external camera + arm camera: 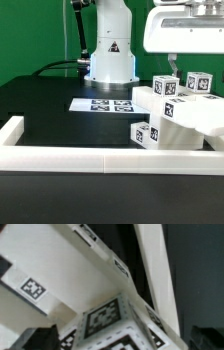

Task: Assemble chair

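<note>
The chair point(178, 112) is a cluster of blocky white pieces with black-and-white tags, at the exterior view's right, close behind the border rail. My gripper point(180, 66) hangs just above its tallest tagged pieces. In the wrist view, the chair point(100, 286) fills the picture as slabs and bars, with a tagged corner close up. My gripper point(122, 341) is open wide. Its dark fingers point(40, 339) stand on either side of that corner and do not press on it.
The marker board point(105, 104) lies flat on the black table in front of the robot base point(108, 55). A long low white border rail point(100, 158) runs along the near edge and turns back at the exterior view's left.
</note>
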Robot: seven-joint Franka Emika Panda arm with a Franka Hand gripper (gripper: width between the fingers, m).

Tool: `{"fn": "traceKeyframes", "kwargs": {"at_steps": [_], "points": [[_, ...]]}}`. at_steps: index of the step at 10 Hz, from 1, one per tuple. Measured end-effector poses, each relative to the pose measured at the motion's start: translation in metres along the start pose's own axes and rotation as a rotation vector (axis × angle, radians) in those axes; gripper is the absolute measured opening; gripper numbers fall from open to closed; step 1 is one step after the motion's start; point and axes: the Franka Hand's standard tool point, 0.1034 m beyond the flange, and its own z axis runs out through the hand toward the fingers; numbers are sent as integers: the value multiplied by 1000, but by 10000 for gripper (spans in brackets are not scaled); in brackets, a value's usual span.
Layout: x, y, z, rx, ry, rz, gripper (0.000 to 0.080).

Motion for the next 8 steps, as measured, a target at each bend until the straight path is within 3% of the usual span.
{"fn": "traceKeyframes", "kwargs": {"at_steps": [5, 7, 8], "points": [[2, 5, 0, -18, 1, -287, 649], [2, 6, 0, -18, 1, -284, 375], [2, 6, 0, -18, 1, -280, 375]]}}
